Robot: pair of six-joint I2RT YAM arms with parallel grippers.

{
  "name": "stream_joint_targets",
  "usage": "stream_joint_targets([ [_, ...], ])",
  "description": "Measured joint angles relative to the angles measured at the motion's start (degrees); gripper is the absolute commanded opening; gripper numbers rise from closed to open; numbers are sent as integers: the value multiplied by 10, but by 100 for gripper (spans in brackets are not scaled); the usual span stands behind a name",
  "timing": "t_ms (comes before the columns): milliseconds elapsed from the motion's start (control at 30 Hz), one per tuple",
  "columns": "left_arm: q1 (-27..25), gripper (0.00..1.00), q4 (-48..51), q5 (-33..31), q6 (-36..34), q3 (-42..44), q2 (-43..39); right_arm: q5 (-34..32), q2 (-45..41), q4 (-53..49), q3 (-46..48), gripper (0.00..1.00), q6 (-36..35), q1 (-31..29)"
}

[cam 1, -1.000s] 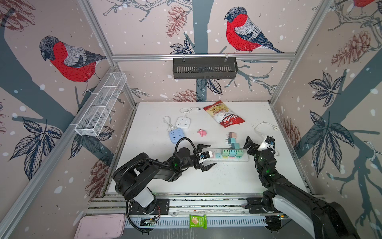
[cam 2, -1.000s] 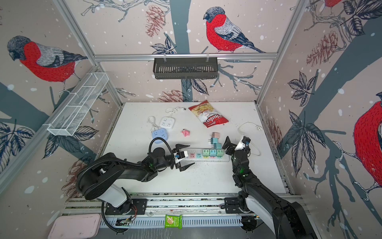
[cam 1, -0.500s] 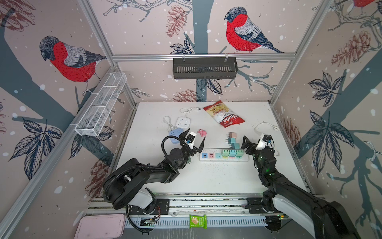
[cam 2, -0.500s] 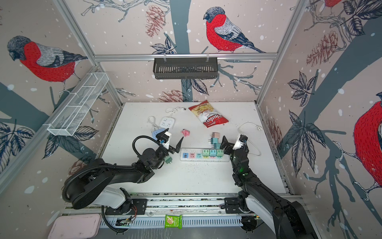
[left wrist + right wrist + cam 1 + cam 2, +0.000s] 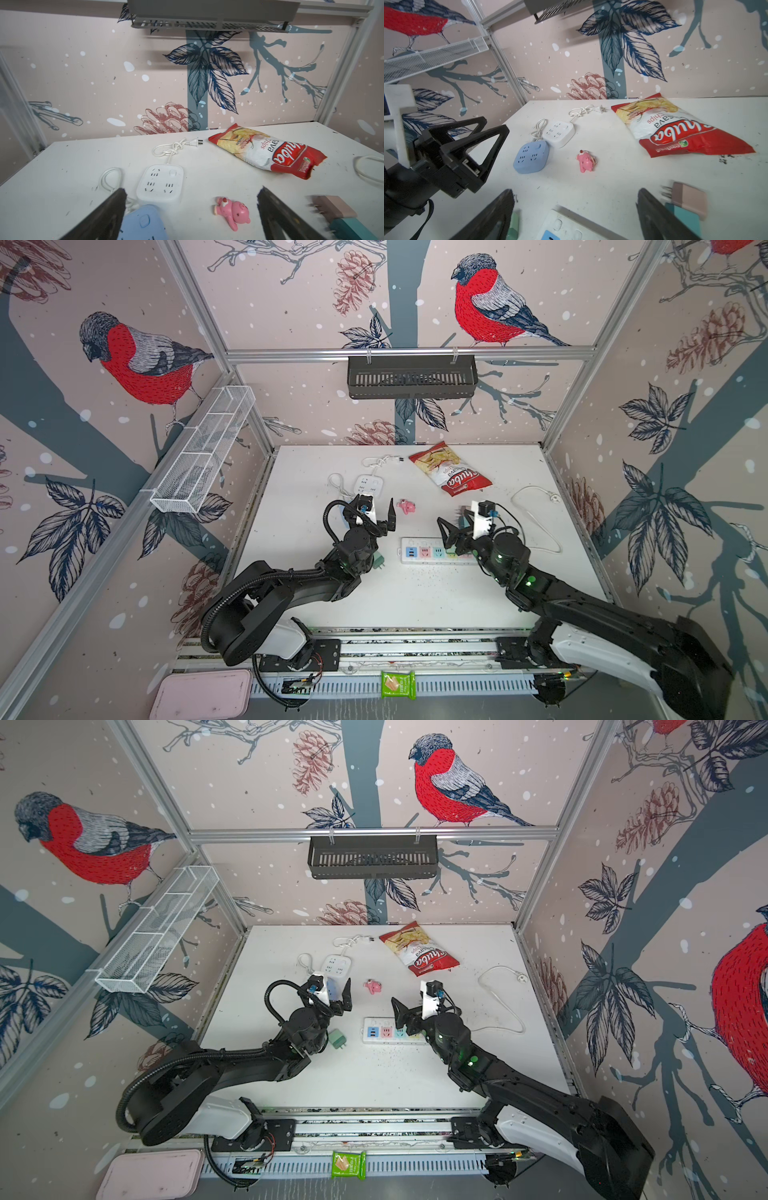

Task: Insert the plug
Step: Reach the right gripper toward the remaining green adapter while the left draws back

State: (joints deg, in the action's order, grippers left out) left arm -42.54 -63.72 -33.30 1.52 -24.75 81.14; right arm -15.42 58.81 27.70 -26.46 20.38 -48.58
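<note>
A green plug (image 5: 379, 561) (image 5: 337, 1039) lies loose on the white table, just left of the white power strip (image 5: 428, 554) (image 5: 380, 1031) with coloured sockets. My left gripper (image 5: 376, 513) (image 5: 192, 189) hangs open and empty above the table behind the plug. My right gripper (image 5: 459, 526) (image 5: 575, 192) is open over the strip's right half, holding nothing. In the right wrist view the strip (image 5: 566, 226) lies between the jaws and the green plug (image 5: 513, 223) sits by one finger.
Behind the left gripper are a blue socket cube (image 5: 143, 224), a white socket cube (image 5: 161, 182) with knotted cord and a pink toy (image 5: 232, 214). A chips bag (image 5: 451, 475) lies at the back. Brownish (image 5: 689, 197) and teal (image 5: 685, 218) plugs lie beside the strip; its cord (image 5: 536, 514) loops right.
My left gripper has pulled back from the strip's left end and risen, and the green plug now shows on the table. My right gripper has moved left over the strip.
</note>
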Motion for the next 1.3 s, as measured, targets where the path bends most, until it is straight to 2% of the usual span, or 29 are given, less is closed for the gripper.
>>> stream_joint_targets([
  [233,44,98,33,-18,80,10,-17,-39,216,-109,-164,91,-6,-54],
  [333,48,98,48,-16,99,9,-17,-54,298,-173,-244,92,1,-53],
  [500,52,98,62,-13,122,5,-12,-59,381,-253,-327,91,5,-36],
  [633,64,98,69,-11,149,9,-12,-32,411,-276,-353,88,7,-32],
  [833,94,98,88,0,204,21,-25,33,439,-276,-360,86,4,-75],
  [1067,95,98,125,-30,240,14,-44,46,448,-278,-361,82,4,-134],
  [1300,96,98,208,-70,288,-24,-57,50,453,-278,-359,81,6,-170],
])
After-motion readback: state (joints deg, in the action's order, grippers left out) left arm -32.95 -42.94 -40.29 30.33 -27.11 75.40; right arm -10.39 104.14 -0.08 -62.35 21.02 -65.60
